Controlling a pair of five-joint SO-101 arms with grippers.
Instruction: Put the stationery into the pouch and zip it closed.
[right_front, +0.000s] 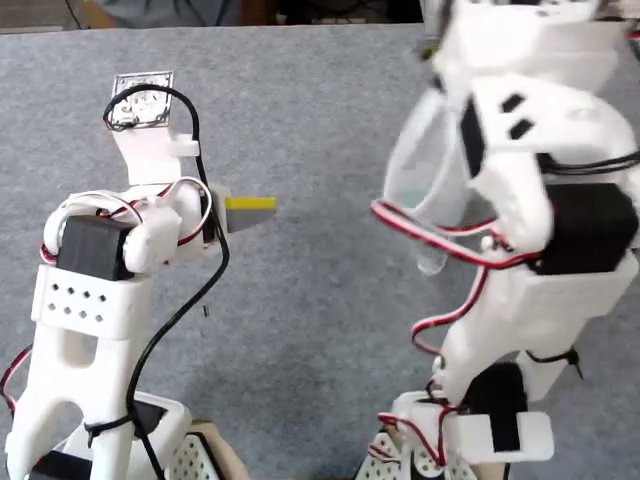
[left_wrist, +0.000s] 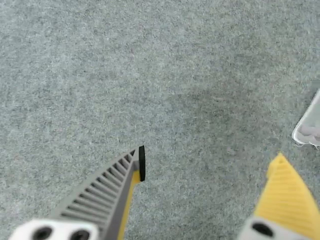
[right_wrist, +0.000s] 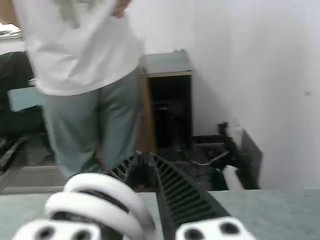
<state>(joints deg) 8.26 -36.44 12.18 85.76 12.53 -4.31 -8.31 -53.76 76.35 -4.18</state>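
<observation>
The left gripper (left_wrist: 210, 160) has its 2 fingers spread wide, one grey ribbed finger and one yellow one, with nothing between them but the grey felt-like table mat (right_front: 300, 330). It hangs low over the left half of the table. The right gripper (right_wrist: 146, 159) is raised high on the right side and points out level into the room. Its black ribbed fingers are pressed tight together.

The clear plastic pouch (right_front: 418, 185) lies on the mat, partly hidden beneath the right arm. A rounded corner of it shows just to the right of the left gripper's yellow finger. The right fingers are not pinching it.

From where I stand the worry is the lack of a grip. Held by one edge, the soft pouch could swing or slip free if the arm moves sharply. With nothing holding its mouth, the open left fingers could miss the zip or snag the film.
</observation>
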